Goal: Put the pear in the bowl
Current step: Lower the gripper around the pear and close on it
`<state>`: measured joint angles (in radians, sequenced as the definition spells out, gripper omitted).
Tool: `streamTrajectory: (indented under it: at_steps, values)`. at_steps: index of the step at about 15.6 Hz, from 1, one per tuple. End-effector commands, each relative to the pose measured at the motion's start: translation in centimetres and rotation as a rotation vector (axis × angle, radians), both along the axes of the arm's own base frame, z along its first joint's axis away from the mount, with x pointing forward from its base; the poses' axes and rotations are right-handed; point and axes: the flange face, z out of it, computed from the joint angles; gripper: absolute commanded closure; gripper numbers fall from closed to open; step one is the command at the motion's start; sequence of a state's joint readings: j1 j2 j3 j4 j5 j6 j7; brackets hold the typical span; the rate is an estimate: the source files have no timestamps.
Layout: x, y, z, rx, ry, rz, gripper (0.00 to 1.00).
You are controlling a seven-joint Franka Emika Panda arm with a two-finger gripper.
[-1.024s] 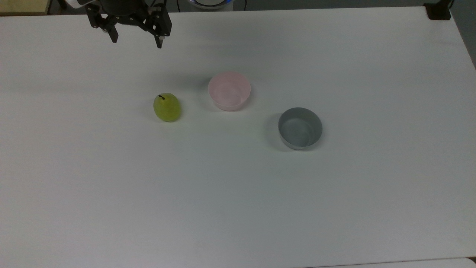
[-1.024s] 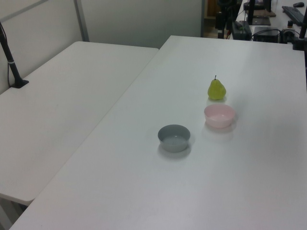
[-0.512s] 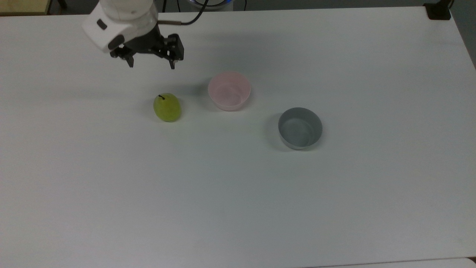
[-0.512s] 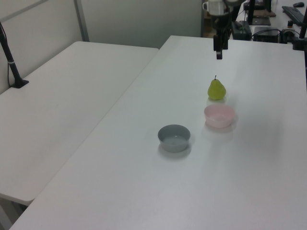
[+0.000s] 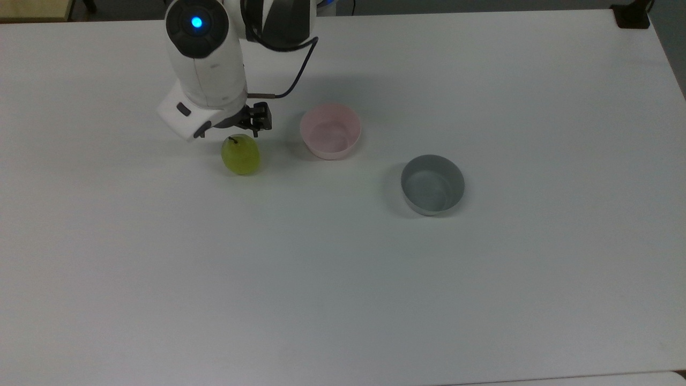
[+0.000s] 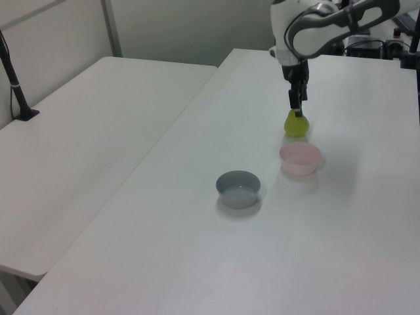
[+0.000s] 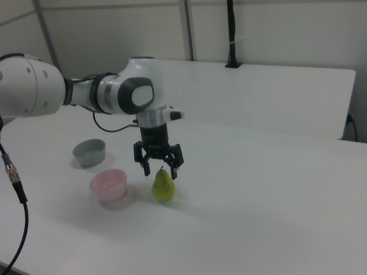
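Since a second ago the gripper has travelled from the table's far edge to above the pear, top view. Left view: pear stands just behind the bowl. Right view: fingers spread, straddling the stem (nothing grasped yet); pickup and placing remain.

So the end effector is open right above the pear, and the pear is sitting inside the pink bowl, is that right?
Not quite. The end effector is open right above the pear, but the pear stands on the table beside the pink bowl, not in it, as the right view shows.
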<state>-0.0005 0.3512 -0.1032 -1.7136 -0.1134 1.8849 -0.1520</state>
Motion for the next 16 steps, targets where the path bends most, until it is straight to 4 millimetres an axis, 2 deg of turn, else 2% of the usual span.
streamTrajectory:
  at_steps: [1, 4, 7, 9, 11, 13, 14, 16]
  values:
    - [0.1, 1.6, -2.0, -0.018, 0.0, 0.052, 0.0]
    - [0.5, 1.7, -3.6, -0.021, -0.001, 0.052, 0.0]
    - [0.5, 1.5, -4.3, -0.04, 0.015, 0.07, 0.01]
    - [0.5, 1.5, -4.6, -0.041, 0.02, 0.076, 0.07]
    - [0.5, 1.4, -4.6, -0.041, 0.021, 0.079, 0.17]
    - [0.4, 1.4, -4.4, -0.039, 0.021, 0.088, 0.33]
    - [0.4, 1.4, -4.0, -0.038, 0.021, 0.087, 0.47]
    - [0.3, 1.2, -2.2, -0.036, -0.002, 0.082, 0.58]
